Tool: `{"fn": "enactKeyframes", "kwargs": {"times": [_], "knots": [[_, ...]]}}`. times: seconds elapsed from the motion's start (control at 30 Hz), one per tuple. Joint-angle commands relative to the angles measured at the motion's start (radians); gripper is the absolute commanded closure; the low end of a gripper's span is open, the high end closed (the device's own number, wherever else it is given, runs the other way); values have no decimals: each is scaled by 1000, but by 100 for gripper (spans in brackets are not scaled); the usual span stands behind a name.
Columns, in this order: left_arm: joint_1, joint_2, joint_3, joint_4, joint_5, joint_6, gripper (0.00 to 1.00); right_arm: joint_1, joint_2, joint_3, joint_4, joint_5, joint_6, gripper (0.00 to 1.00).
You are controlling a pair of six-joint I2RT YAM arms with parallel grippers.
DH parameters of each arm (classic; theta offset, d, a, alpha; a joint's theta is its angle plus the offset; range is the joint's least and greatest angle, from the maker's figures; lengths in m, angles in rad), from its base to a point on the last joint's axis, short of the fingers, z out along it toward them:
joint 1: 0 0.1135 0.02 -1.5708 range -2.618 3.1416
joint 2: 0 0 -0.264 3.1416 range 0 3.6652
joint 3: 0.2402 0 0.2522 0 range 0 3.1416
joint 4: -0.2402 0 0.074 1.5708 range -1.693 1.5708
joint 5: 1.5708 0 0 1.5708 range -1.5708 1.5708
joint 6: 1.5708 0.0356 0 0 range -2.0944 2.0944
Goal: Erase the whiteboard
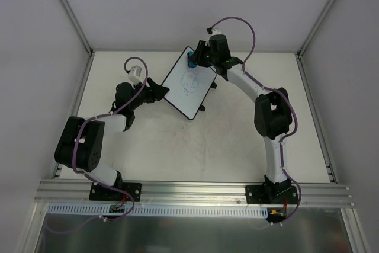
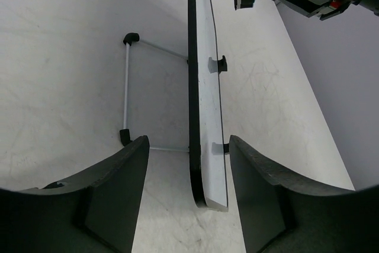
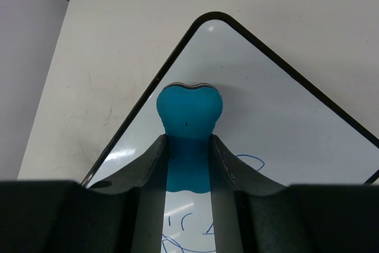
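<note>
Your right claw (image 3: 188, 141) is clenched on the blue eraser (image 3: 189, 109), poised at the far corner of the whiteboard (image 3: 284, 117). Press it flat and sweep in overlapping strokes toward the blue scribbles (image 1: 190, 81) at the board's middle. Your left claw (image 2: 188, 143) straddles the whiteboard's left edge, released, with a gap on either side. Clench it first, or the board will likely slide on the counter (image 1: 237, 140).
</note>
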Motion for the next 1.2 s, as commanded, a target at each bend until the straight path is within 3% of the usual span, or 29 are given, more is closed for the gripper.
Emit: {"fn": "enactKeyframes", "kwargs": {"times": [0.0, 0.17, 0.47, 0.53, 0.7, 0.97, 1.1, 1.17], "knots": [[-14, 10, 38, 40, 15, 37, 44, -4, -21, -2, 63, -29, 14, 100], [-14, 25, 47, 44, 20, 37, 54, -7, -12, 1, 74, -48, 23, 100], [-23, 39, 63, 44, 35, 35, 61, -15, 6, 10, 74, -71, 51, 100], [-22, 39, 60, 44, 37, 38, 70, -16, 12, 10, 74, -76, 57, 100], [-23, 43, 66, 36, 43, 38, 81, -19, 25, 18, 73, -91, 72, 100], [-23, 40, 76, 16, 43, 41, 84, -21, 40, 27, 63, -113, 80, 100], [-23, 46, 81, 10, 49, 43, 100, -19, 60, 48, 63, -133, 89, 100], [-23, 51, 83, 8, 54, 43, 100, -18, 66, 56, 63, -144, 95, 100]]}}
